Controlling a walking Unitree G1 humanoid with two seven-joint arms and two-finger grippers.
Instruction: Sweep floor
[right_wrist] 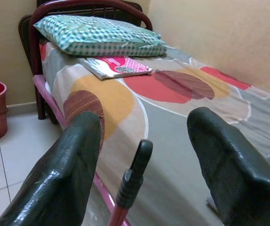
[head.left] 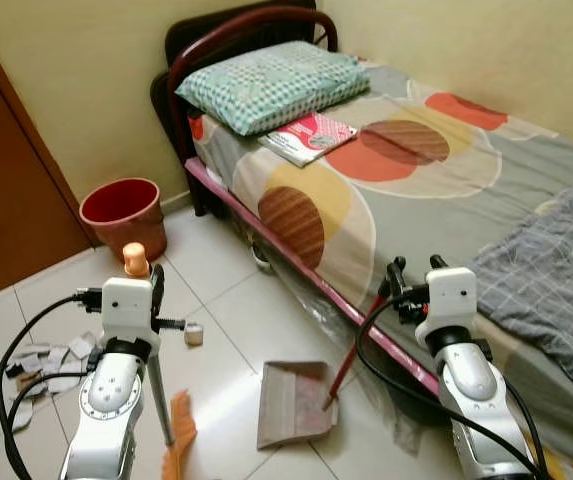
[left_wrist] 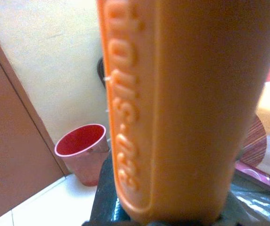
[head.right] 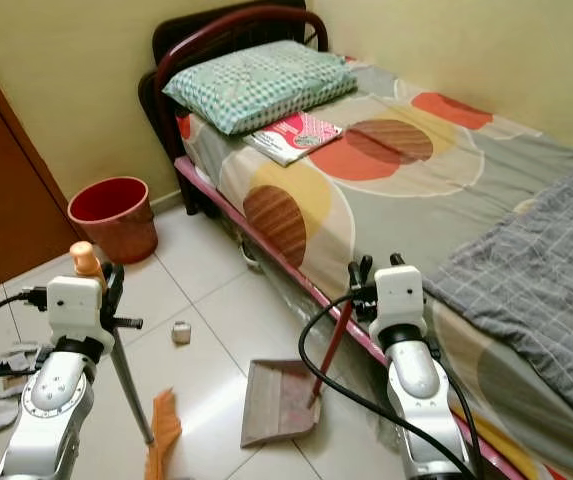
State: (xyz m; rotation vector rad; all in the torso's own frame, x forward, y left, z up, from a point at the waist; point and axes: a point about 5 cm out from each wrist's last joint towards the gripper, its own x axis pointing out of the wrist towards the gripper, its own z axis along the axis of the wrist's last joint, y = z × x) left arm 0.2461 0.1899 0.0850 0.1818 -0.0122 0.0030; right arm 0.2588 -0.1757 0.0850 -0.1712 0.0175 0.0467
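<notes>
Broom [head.left: 178, 432] gripped in the left tool [head.left: 138, 268], fingers closed round its orange handle top, metal shaft slanting down to the orange bristles on the tiled floor [head.left: 226, 300]. In the left wrist view, that handle [left_wrist: 191, 108] pressed close against the lens. Right tool [right_wrist: 142, 155] spread open, one black finger [right_wrist: 64, 169] either side of the dustpan's upright red handle [right_wrist: 134, 181], not yet clamped on it. Dustpan [head.left: 296, 402] flat on the floor just beside the long edge of the bed [head.left: 416, 190], handle leaning toward the pink bed frame.

Scraps of torn paper [head.left: 46, 360] scattered on the floor toward the door side, near the left arm; one small block [head.left: 194, 335] lying apart between the scraps and the dustpan. Red bucket [head.left: 123, 215] standing in the corner by the head of the bed.

Step in hand, by the look of it: taking up the dustpan, broom already secured. Next move calls for closing the right fingers squarely on the black grip of the thin handle, then lifting clear of the bed frame before turning toward the scraps.
</notes>
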